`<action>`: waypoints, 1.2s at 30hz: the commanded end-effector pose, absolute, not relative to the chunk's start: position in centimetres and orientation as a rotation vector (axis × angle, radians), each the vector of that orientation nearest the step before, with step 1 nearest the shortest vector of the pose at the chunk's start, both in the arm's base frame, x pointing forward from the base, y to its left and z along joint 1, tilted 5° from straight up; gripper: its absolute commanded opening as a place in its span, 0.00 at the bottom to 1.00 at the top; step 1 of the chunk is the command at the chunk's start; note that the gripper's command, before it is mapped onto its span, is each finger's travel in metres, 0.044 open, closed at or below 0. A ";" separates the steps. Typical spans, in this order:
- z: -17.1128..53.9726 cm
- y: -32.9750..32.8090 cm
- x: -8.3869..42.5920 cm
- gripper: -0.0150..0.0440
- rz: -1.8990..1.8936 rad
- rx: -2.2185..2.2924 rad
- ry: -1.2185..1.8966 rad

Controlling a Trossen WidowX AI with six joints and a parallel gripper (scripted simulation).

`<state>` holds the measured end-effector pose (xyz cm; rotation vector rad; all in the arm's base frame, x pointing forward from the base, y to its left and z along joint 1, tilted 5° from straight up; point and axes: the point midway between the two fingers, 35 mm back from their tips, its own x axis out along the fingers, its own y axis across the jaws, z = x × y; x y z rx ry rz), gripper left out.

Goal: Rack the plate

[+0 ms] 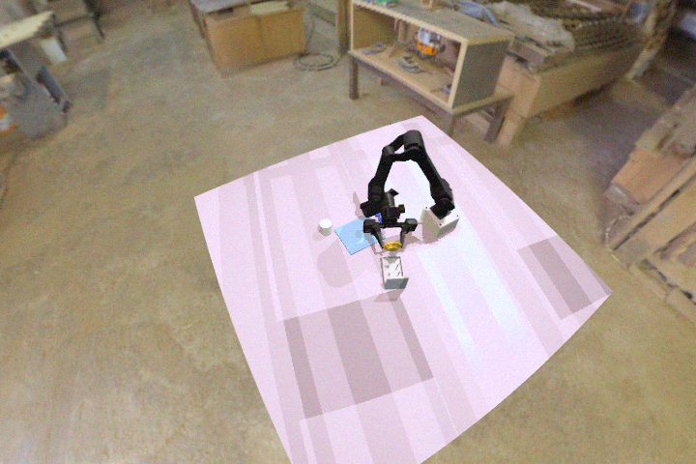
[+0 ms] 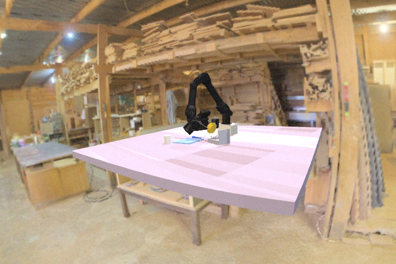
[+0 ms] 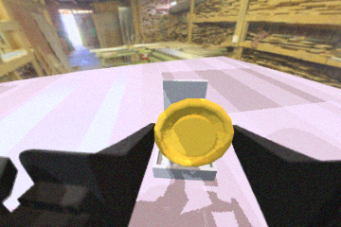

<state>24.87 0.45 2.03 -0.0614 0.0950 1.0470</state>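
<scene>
My gripper (image 1: 392, 239) (image 2: 209, 126) (image 3: 192, 129) is shut on the yellow plate (image 1: 392, 246) (image 2: 211, 127) (image 3: 193, 131) and holds it upright by its edges, facing the wrist camera. The plate hangs just above the near end of the small grey dish rack (image 1: 394, 273) (image 2: 220, 137) (image 3: 184, 91), which stands on the pink table (image 1: 360, 350) (image 2: 236, 168) (image 3: 83, 113). In the wrist view the rack's upright back wall shows behind the plate and its base rails (image 3: 184, 173) below it. I cannot tell whether the plate touches the rails.
A light blue mat (image 1: 353, 236) (image 2: 186, 141) lies left of the rack with a small blue object (image 2: 196, 137) on it. A white cup (image 1: 325, 226) (image 2: 166, 139) stands further left. The arm's white base (image 1: 440, 220) (image 2: 232, 128) sits behind the rack.
</scene>
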 end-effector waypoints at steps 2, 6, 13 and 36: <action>1.4 1.0 24.9 0.25 1.045 -0.051 0.099; 1.1 1.3 25.1 0.25 1.045 -0.056 0.097; 0.8 1.7 25.3 0.25 1.045 -0.058 0.100; 0.7 3.1 26.2 0.25 1.067 -0.098 0.093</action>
